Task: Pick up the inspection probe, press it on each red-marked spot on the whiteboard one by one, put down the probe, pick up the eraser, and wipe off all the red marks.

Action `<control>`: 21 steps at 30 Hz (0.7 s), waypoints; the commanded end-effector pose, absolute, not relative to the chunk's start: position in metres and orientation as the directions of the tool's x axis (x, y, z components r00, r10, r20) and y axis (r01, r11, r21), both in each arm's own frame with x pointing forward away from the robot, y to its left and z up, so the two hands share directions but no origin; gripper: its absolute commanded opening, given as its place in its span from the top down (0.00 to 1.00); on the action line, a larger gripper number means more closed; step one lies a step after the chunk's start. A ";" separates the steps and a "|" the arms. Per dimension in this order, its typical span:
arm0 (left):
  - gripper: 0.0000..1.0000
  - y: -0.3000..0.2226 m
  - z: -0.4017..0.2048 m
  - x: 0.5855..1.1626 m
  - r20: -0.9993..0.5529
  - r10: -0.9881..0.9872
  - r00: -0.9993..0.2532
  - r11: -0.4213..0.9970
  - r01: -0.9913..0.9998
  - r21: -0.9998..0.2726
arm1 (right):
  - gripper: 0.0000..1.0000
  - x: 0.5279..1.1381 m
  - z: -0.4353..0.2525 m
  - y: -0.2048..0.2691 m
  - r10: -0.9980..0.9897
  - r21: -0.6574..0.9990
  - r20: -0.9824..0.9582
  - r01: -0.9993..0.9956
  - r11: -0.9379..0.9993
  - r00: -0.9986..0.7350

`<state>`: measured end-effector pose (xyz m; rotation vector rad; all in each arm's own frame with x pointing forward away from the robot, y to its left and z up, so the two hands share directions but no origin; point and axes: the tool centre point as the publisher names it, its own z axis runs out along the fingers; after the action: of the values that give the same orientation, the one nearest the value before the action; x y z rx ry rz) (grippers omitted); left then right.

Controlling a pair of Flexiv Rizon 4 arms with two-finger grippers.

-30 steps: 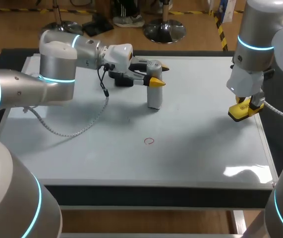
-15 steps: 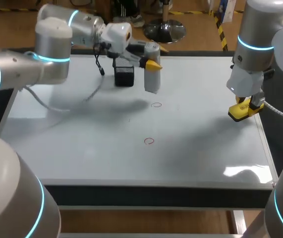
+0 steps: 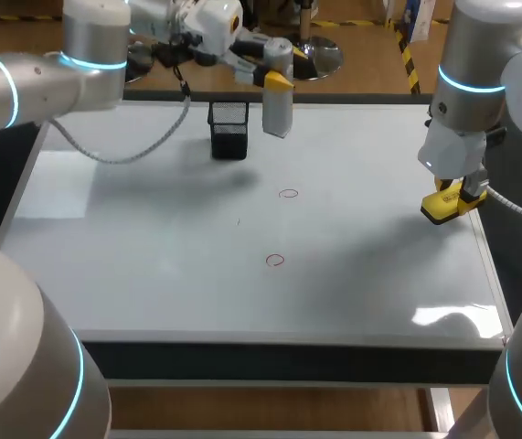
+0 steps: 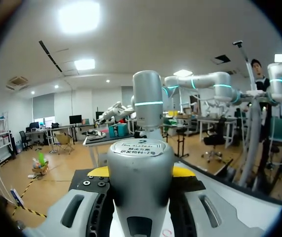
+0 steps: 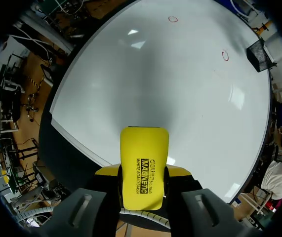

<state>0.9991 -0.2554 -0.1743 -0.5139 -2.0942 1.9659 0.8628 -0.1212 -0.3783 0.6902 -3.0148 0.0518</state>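
My left gripper [image 3: 277, 82] is shut on the silver inspection probe [image 3: 276, 112], which hangs upright in the air over the whiteboard's [image 3: 151, 274] far edge, just right of a black mesh holder [image 3: 229, 130]. The left wrist view has the probe [image 4: 141, 187] clamped between the yellow-tipped fingers [image 4: 97, 172]. Two red circles are drawn on the board, one mid-board [image 3: 287, 194] and one nearer the front [image 3: 275, 260]. My right gripper [image 3: 452, 197] is shut on the yellow eraser [image 3: 445, 207] near the right edge; the right wrist view looks along the eraser [image 5: 143, 165] at both red marks [image 5: 173, 19].
In the right wrist view the black mesh holder [image 5: 259, 49] stands at the whiteboard's [image 5: 155, 89] far side. The board's raised frame [image 3: 489, 265] runs along the right edge close to the eraser.
My left arm has lifted the probe off the board and carried it up toward the far edge, uncovering the mid-board red circle. The right arm has not moved.
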 end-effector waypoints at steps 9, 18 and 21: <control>1.00 -0.253 -0.169 1.043 -0.053 0.582 -0.811 0.055 0.104 -0.993 | 1.00 0.864 -0.378 -0.121 -0.435 -0.023 0.058 -0.436 0.899 -0.899; 1.00 -0.252 -0.170 1.070 -0.055 0.627 -0.777 0.028 0.092 -0.995 | 1.00 0.864 -0.378 -0.121 -0.435 -0.023 0.058 -0.436 0.899 -0.899; 1.00 -0.252 -0.171 1.082 -0.049 0.630 -0.775 0.031 0.089 -0.996 | 1.00 0.864 -0.378 -0.121 -0.435 -0.023 0.058 -0.436 0.899 -0.899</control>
<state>1.0702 -0.2514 -0.1667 -0.5079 -2.0933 1.9689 0.8629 -0.1212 -0.3784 0.6902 -3.0148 0.0518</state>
